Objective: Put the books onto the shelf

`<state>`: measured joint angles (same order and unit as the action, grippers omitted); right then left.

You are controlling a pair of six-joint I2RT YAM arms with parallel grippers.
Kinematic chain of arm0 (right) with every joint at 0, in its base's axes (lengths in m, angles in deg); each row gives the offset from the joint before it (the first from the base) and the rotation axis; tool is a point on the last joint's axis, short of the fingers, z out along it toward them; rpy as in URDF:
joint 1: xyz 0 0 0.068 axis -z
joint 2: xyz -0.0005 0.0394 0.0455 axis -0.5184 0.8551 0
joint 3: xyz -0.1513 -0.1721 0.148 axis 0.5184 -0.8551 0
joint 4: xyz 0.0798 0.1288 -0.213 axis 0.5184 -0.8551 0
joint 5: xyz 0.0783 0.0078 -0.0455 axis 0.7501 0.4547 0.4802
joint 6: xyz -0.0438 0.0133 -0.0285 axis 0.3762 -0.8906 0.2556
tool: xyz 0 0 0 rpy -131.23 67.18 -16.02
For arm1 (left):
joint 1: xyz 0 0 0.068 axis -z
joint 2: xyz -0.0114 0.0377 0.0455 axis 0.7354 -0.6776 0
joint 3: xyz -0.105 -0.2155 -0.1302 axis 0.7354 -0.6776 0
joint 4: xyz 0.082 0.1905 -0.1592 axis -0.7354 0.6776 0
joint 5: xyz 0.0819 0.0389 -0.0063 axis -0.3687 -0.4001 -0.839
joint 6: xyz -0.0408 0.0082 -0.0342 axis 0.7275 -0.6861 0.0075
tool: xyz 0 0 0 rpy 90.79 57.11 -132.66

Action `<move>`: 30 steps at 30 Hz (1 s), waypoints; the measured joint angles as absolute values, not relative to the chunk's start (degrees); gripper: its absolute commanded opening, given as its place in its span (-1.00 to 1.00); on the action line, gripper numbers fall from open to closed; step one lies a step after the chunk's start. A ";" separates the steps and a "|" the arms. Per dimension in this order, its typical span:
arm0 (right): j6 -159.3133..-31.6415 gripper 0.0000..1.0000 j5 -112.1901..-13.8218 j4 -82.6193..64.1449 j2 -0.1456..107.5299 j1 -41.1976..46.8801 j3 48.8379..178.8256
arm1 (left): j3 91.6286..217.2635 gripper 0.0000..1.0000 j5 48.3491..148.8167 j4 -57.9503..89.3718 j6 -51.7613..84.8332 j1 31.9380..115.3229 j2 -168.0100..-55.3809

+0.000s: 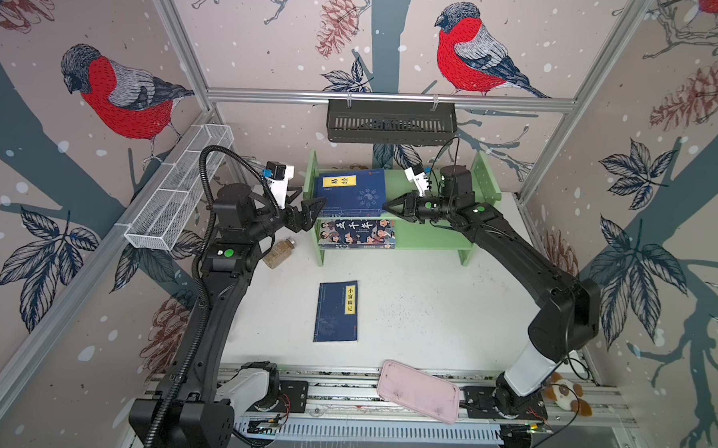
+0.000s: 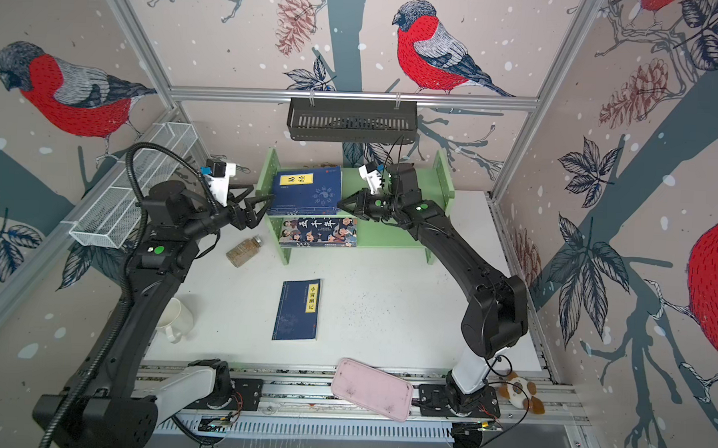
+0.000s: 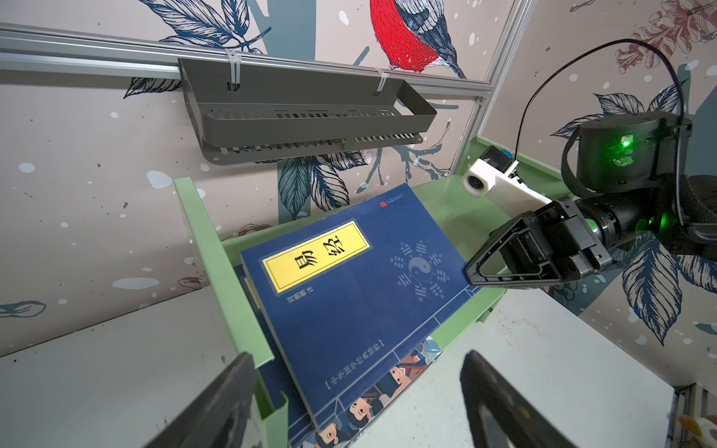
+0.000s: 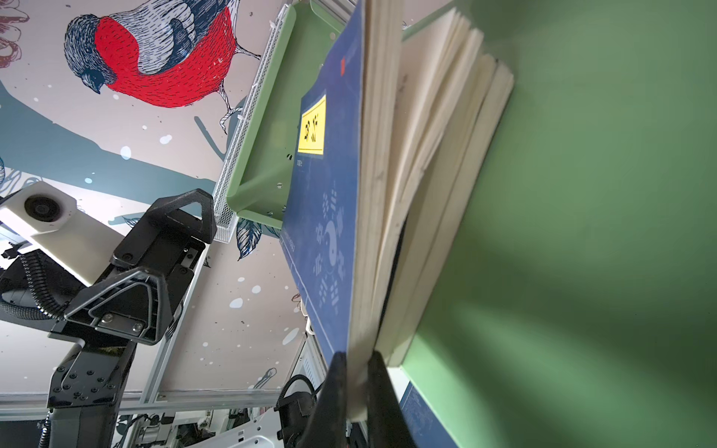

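Shelf [image 1: 431,238] at tabletop far edge. Cartoon book [image 1: 357,233] on lower tier. Top book [image 1: 348,193] on upper tier, overhanging front. Loose book [image 1: 337,311] mid-tabletop. Right tool [image 1: 385,205] pinching top book's page edge. Left tool [image 1: 312,194] spread. Risk: thin pinch, pages fan, book slides off.

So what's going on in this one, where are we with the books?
At the green shelf, the right gripper is shut on the edge of the top navy book on the upper tier. The left gripper hangs open at that book's other side, holding nothing. The cartoon-cover book lies on the lower tier. One navy book lies flat on the table, not yet shelved.
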<state>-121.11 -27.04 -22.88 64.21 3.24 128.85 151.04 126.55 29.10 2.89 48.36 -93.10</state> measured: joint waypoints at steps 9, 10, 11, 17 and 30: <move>-122.60 -0.83 -27.13 -21.53 64.00 3.00 128.04 | 150.78 0.66 126.58 27.81 3.24 48.36 -93.12; -122.64 -0.83 -27.15 -21.38 64.00 2.86 128.04 | 150.76 0.66 126.58 27.77 3.81 48.36 -93.12; -122.81 -0.82 -27.34 -21.18 64.00 2.78 128.02 | 150.74 0.66 126.58 27.70 3.96 48.36 -93.15; -123.03 -0.65 -28.15 -20.59 64.00 2.23 127.97 | 150.48 0.66 126.58 27.39 3.98 48.36 -93.25; -122.75 -0.19 -31.50 -22.05 64.00 1.95 128.72 | 149.97 0.67 125.81 26.63 2.54 48.42 -93.25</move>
